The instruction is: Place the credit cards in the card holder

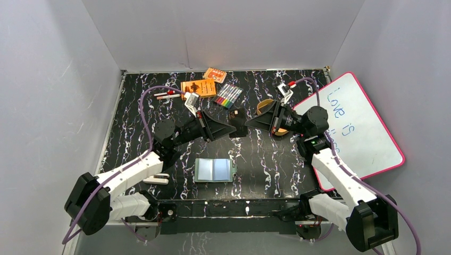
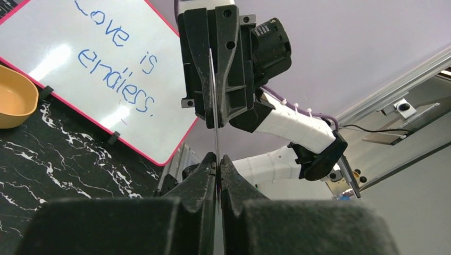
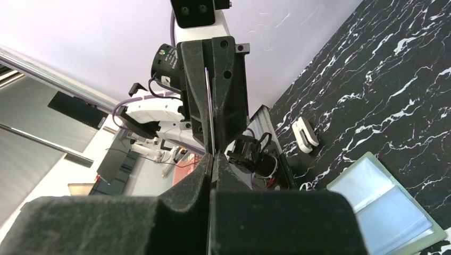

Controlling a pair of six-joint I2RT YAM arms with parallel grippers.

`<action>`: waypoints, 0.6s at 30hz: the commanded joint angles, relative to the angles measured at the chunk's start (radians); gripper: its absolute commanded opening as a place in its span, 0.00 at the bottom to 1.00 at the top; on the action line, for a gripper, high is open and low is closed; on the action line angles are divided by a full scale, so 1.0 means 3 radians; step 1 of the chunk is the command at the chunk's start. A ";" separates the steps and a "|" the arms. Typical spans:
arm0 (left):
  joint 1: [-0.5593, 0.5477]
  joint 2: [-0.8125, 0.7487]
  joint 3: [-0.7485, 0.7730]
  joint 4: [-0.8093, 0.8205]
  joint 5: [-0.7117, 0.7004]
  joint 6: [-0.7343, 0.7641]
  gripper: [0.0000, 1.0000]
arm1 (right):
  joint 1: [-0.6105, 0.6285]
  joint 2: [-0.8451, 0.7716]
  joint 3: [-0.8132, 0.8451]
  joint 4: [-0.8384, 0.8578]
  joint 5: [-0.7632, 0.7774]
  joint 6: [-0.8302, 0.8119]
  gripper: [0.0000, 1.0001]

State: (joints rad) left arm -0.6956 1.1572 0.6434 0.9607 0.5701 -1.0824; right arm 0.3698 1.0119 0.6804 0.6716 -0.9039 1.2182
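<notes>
Credit card [image 2: 216, 142] edge-on in mid-air, left gripper [image 2: 218, 163] pinching one edge, right gripper [image 3: 211, 159] pinching the opposite edge, card holder [image 1: 214, 170] open on the table below.

Left arm [image 1: 133, 171] and right arm [image 1: 336, 171] reach inward, wrists raised and level. Left claw [image 2: 218, 163] and right claw [image 2: 215, 121] meet tip to tip, each closed tight on the same edge-on card [image 2: 216, 143].
</notes>
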 commanded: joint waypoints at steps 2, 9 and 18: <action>0.0013 -0.0118 -0.0010 0.0165 0.0032 0.0039 0.00 | 0.0020 -0.0070 0.0202 -0.0269 -0.0015 -0.0231 0.26; 0.0013 -0.0163 -0.0081 0.0167 -0.0008 0.0021 0.00 | 0.0053 -0.0010 0.0275 -0.0309 -0.0022 -0.0253 0.52; 0.0013 -0.0116 -0.0059 0.0167 -0.0026 0.0003 0.00 | 0.0206 0.0053 0.0442 -0.0606 0.0048 -0.0474 0.38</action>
State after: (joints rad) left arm -0.6956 1.1431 0.6212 0.9623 0.5648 -1.0843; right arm 0.4175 1.0309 0.7551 0.5022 -0.8967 1.1179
